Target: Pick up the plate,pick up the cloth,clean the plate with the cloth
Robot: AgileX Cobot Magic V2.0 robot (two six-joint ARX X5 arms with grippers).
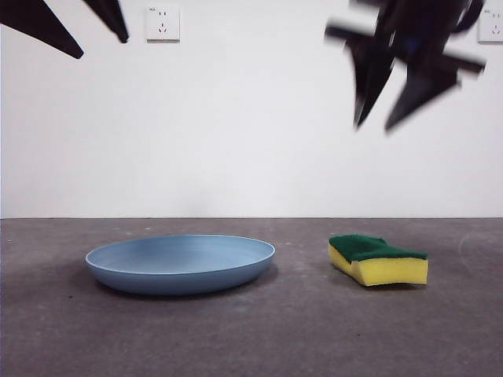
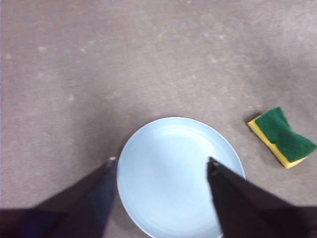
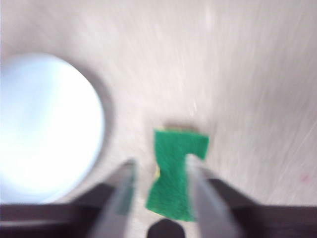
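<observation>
The plate (image 1: 181, 263) is lying flat on the table (image 1: 251, 338), and the sponge (image 1: 377, 259) is lying well apart from it, green side up. Nothing is being held.

The left claw (image 2: 161, 161) is hanging high over the plate with its jaws spread wide and nothing between them. One jaw tip is showing outside the rim and the other over the middle of the plate. The right claw (image 3: 158, 166) is hanging high over the sponge, jaws apart, with the sponge showing in the gap between them. Its picture is blurry, so that arm is probably moving.

I think the arms are pulling away. The plate is low and flat, so grabbing it well means coming down at the rim, one jaw inside and one outside, and pinching the edge. The rim is thin and smooth, so it may be slipping if the pinch is weak.

The sponge is soft. To grab it, the right claw would be coming straight down with the sponge in the middle of the gap, then squeezing its wavy sides gently. Too hard a squeeze and it will be squashing flat.
</observation>
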